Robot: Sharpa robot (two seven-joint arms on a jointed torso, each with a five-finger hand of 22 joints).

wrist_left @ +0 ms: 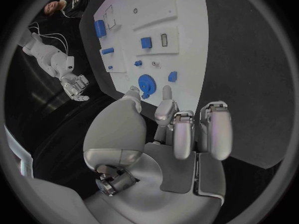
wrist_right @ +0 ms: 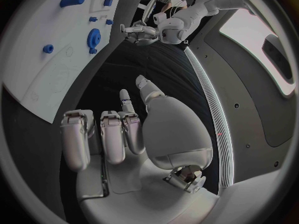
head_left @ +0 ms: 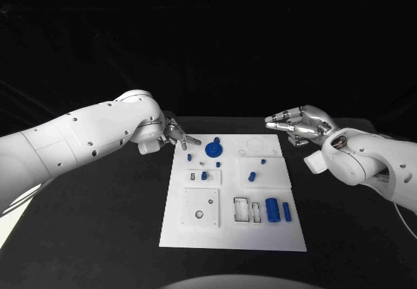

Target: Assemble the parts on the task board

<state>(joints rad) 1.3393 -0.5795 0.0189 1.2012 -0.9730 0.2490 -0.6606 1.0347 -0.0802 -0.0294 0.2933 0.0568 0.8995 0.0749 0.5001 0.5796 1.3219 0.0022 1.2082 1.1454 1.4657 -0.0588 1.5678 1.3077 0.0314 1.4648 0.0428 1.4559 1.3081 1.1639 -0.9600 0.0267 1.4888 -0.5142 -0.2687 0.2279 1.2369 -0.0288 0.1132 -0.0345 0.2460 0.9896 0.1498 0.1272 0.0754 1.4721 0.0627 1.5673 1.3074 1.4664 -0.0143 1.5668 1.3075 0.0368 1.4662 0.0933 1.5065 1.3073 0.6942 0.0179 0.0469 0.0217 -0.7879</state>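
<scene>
Just beyond our left hand's (head_left: 167,136) fingertips (head_left: 190,142) lies the far left corner of the task board (head_left: 233,238), and right beside those fingertips stands the blue gear (head_left: 216,149), close but apart from them as far as we can tell. In the left wrist view the same hand (wrist_left: 181,134) shows its fingers (wrist_left: 215,129) loosely curved and set apart, thumb out to one side, with nothing between them; the gear (wrist_left: 146,85) sits a short way past the thumb tip on the board (wrist_left: 187,45).

Our right hand (head_left: 300,124) hangs off the board's far right corner, over the black table (head_left: 96,217), well apart from every part. Its fingers (head_left: 282,126) bend inward toward the palm yet keep gaps between them, and the right wrist view shows that hand (wrist_right: 124,134) with fingers (wrist_right: 77,139) half curled and holding nothing.

Nearer to us than the left fingertips, we see small blue pegs (head_left: 205,176) standing about the board's middle, one blue peg (head_left: 252,176) toward the right side. Farther from both hands, at the near right of the board, a large blue cylinder (head_left: 273,209) lies beside a slimmer blue pin (head_left: 287,211), next to rectangular slots (head_left: 241,210). A raised white square block (head_left: 200,208) with a hole sits to their left.
</scene>
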